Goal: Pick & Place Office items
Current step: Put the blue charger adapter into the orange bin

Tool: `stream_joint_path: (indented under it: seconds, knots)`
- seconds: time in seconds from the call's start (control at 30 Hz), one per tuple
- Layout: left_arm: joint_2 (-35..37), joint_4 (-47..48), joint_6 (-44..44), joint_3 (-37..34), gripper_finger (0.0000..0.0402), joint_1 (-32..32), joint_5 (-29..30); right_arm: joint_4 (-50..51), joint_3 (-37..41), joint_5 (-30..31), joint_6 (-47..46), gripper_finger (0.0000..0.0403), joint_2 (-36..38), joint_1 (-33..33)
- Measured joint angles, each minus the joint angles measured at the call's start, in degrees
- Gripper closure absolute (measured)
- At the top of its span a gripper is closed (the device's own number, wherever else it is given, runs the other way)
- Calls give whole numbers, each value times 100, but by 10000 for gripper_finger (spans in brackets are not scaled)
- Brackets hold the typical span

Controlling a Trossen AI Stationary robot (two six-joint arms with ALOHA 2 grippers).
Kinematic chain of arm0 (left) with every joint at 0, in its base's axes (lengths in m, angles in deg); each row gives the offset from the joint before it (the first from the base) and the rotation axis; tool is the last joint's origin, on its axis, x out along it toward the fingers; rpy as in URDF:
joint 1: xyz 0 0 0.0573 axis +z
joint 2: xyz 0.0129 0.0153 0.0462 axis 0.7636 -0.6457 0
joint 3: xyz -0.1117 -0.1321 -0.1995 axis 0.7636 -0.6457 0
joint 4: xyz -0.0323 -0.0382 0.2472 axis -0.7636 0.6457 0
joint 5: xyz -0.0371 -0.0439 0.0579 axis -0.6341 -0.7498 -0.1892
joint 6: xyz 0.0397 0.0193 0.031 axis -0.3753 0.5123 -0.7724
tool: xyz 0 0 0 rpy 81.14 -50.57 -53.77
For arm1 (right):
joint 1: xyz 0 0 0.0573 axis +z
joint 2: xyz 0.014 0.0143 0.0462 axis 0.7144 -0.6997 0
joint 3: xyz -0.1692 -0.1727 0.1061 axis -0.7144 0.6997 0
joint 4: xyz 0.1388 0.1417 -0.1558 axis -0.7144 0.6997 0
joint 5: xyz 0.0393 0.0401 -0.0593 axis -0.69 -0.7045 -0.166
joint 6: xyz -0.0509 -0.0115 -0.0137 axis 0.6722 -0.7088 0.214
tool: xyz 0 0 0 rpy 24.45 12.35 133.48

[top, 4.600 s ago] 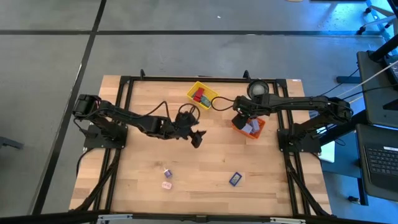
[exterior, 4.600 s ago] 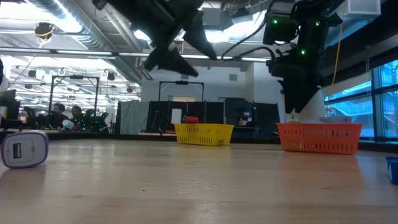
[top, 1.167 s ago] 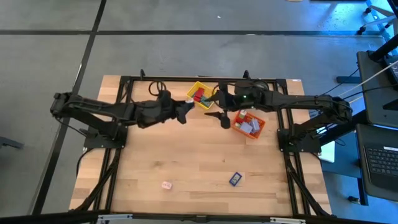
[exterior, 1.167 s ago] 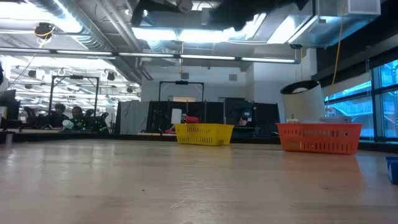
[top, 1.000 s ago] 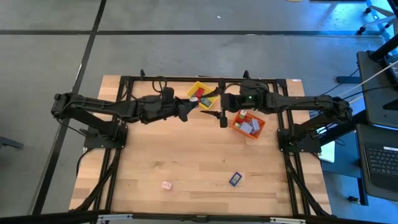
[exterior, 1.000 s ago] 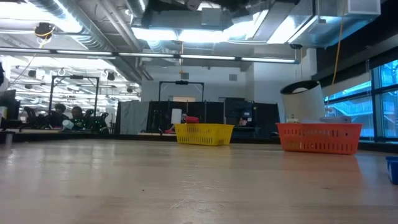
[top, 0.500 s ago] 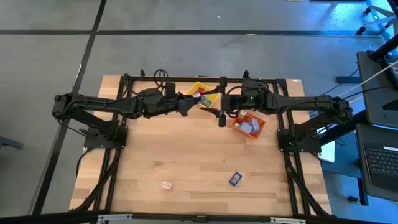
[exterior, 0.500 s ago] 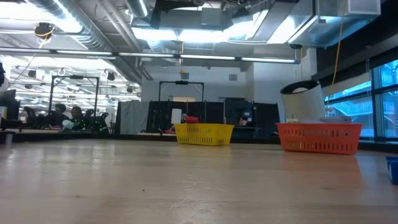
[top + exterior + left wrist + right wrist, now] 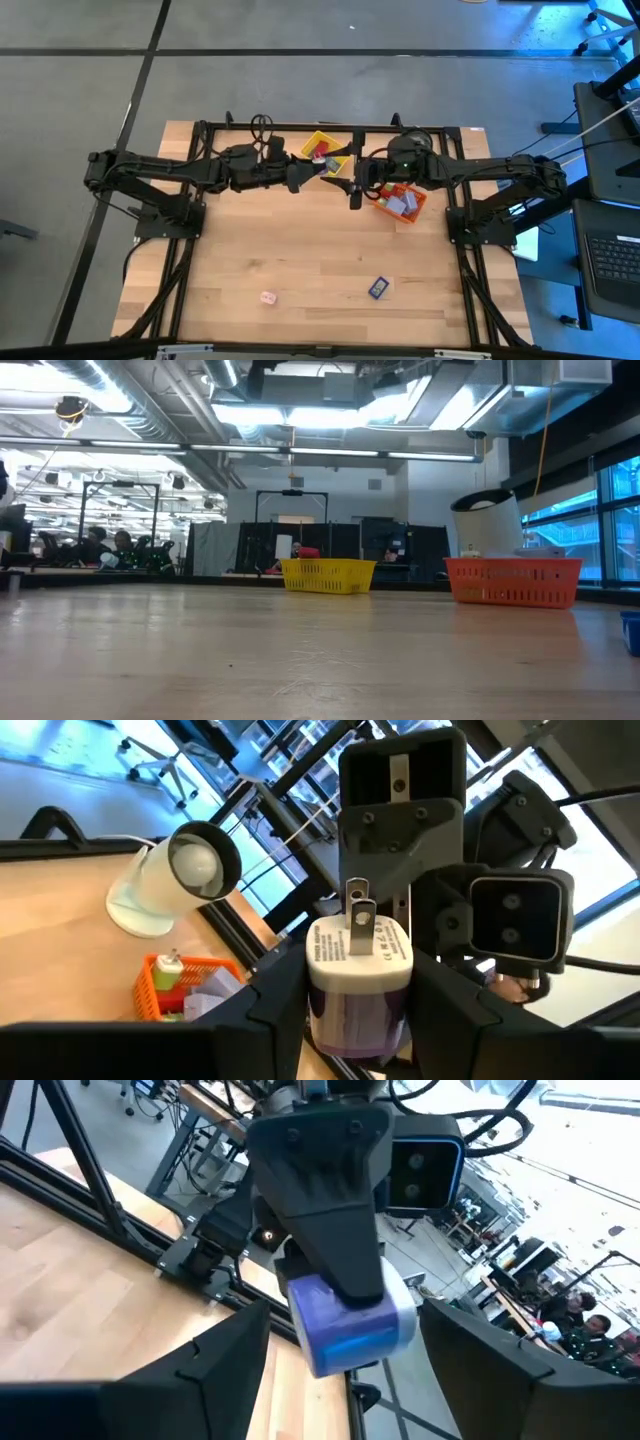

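A white and lavender plug piece (image 9: pixel 358 982) with two metal prongs, one of the office items, hangs in mid-air by the yellow bin (image 9: pixel 322 150). My left gripper (image 9: pixel 358 1005) is shut on it. My right gripper (image 9: pixel 345 1335) faces it from the table's right, open. Its fingers stand on either side of the piece (image 9: pixel 352 1323); I cannot tell whether they touch it. In the high view the two grippers meet tip to tip, left (image 9: pixel 303 173) and right (image 9: pixel 355 188). A pink piece (image 9: pixel 267 297) and a dark blue piece (image 9: pixel 377 288) lie on the near part of the table. My left gripper pinches the piece's lavender body by two opposite sides (image 9: pixel 318 1005) between its two fingers. The fingers come in level from the table's left. The white end with the prongs (image 9: pixel 358 910) sticks out past them. The piece hangs lifted clear, high above the table.
The yellow bin holds red pieces. An orange bin (image 9: pixel 400 203) with several pieces stands under the right arm. A white round lamp (image 9: pixel 413 142) sits at the far edge beside it. Both bins show at the back in the low view, yellow (image 9: pixel 328 575) and orange (image 9: pixel 512 582).
My right gripper has risen and turned a lot, so its fingers now stand around the piece. My left gripper has turned and taken hold of the piece. Both are now face to face by the yellow bin.
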Motion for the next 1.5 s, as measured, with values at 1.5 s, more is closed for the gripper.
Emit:
stream_joint_path:
  seconds: [1.5]
  knots:
    - [7,678,-274,2,151,-127,711,4068,2,2487,-2962,245,163,467]
